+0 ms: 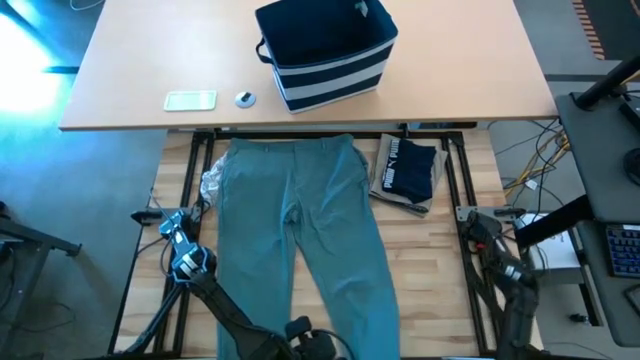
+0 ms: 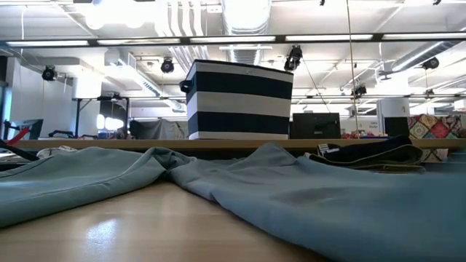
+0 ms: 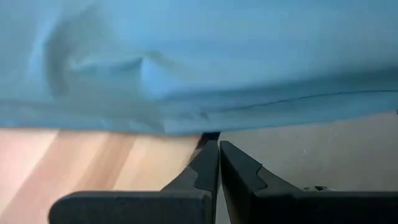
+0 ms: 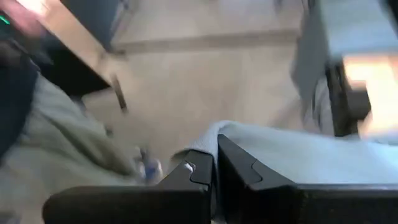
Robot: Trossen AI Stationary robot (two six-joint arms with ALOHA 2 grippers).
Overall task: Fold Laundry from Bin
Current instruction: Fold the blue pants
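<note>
Lying flat on the near table (image 1: 440, 300), teal trousers (image 1: 300, 220) are spread legs-down; navy and tan garments (image 1: 408, 172) beside them. Striped bin (image 1: 325, 50) stands on the far table. Left gripper (image 3: 217, 163) and right gripper (image 4: 214, 167) are seen closed, the left seemingly empty, the right pinching the teal cloth.

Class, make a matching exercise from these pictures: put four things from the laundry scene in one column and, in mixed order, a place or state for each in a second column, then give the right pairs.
Things
1. teal-green trousers
2. striped bin
3. dark navy garment with white print
4. left hand

Places or states
A. standing on the far, paler table
B. fingers shut, at the edge of the teal cloth
C. spread flat down the middle of the wooden table
D. lying on a tan garment, to the right of the trousers

Pairs: 1-C, 2-A, 3-D, 4-B
</note>
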